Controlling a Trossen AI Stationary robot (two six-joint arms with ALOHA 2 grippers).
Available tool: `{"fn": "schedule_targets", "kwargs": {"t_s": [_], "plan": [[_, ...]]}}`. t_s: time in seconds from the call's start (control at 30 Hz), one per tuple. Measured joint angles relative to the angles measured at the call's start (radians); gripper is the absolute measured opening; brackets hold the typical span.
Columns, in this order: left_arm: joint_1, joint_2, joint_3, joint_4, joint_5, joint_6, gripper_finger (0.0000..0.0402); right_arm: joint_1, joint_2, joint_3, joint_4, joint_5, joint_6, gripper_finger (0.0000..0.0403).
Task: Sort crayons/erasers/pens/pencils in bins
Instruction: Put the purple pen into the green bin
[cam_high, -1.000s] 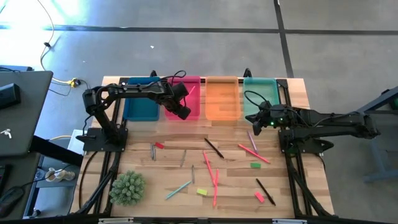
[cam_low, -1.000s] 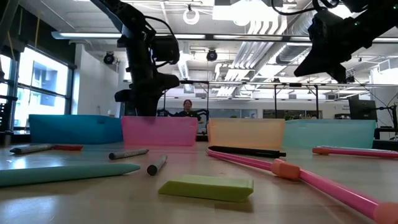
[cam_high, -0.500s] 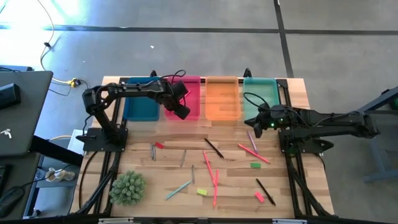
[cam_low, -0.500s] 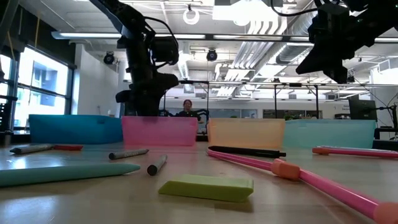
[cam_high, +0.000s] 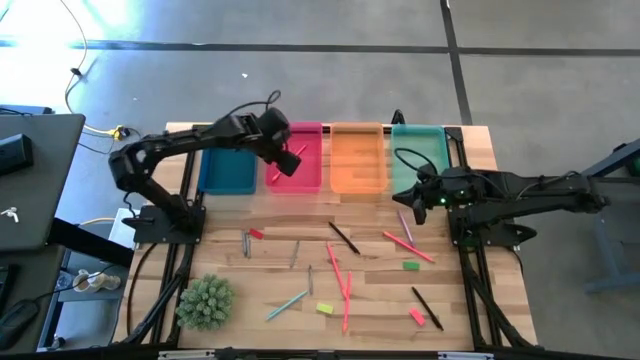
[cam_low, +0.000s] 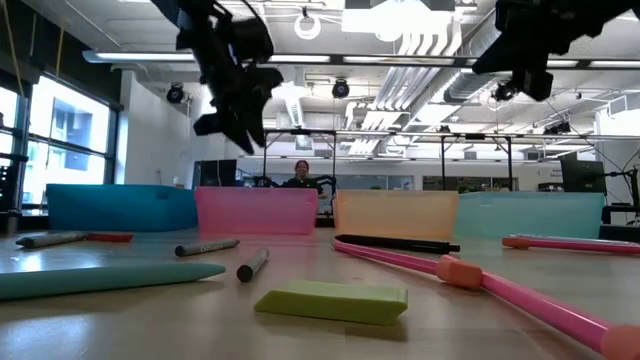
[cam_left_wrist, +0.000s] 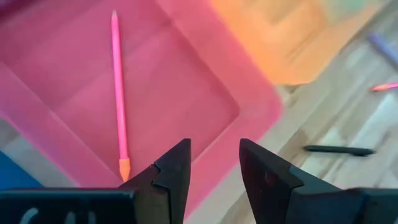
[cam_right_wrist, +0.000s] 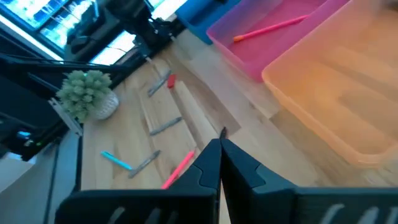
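Observation:
Four bins stand in a row at the table's far edge: blue (cam_high: 226, 172), pink (cam_high: 308, 178), orange (cam_high: 358, 160) and teal (cam_high: 415, 150). A pink pencil (cam_left_wrist: 118, 87) lies flat on the pink bin's floor. My left gripper (cam_high: 288, 160) (cam_left_wrist: 214, 155) hangs open above that bin with nothing between its fingers. My right gripper (cam_high: 412, 200) (cam_right_wrist: 219, 146) is shut and empty, raised over the table just in front of the teal bin. Pink pencils (cam_high: 408, 245), dark pens (cam_high: 344, 237), grey crayons (cam_high: 246, 243) and erasers (cam_high: 411, 265) lie scattered on the table.
A spiky green plant (cam_high: 205, 302) stands at the near left corner. A teal pencil (cam_high: 287, 305), a yellow eraser (cam_high: 324, 308) and a pink eraser (cam_high: 417, 316) lie near the front edge. In the low view a person (cam_low: 301, 172) shows far behind the bins.
My left gripper has risen out of the pink bin and drawn back a little toward the table's far left. The pink pencil stays lying in the bin. My right gripper, still shut, has risen a little.

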Motion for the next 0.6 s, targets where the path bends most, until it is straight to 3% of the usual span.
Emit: {"fn": "schedule_targets", "kwargs": {"t_s": [0.17, 0.3, 0.6], "plan": [[-0.027, -0.096, 0.008, -0.042, -0.012, -0.001, 0.0126, 0.024, 0.074, 0.116, -0.176, 0.008, 0.048, 0.0], [-0.083, -0.15, 0.008, -0.126, -0.1, 0.0, 0.0126, 0.054, 0.149, 0.179, -0.323, 0.008, 0.149, 0.0], [-0.211, -0.186, -0.052, -0.207, -0.191, -0.053, 0.0126, 0.131, 0.297, 0.189, -0.439, 0.009, 0.348, 0.0]]}}
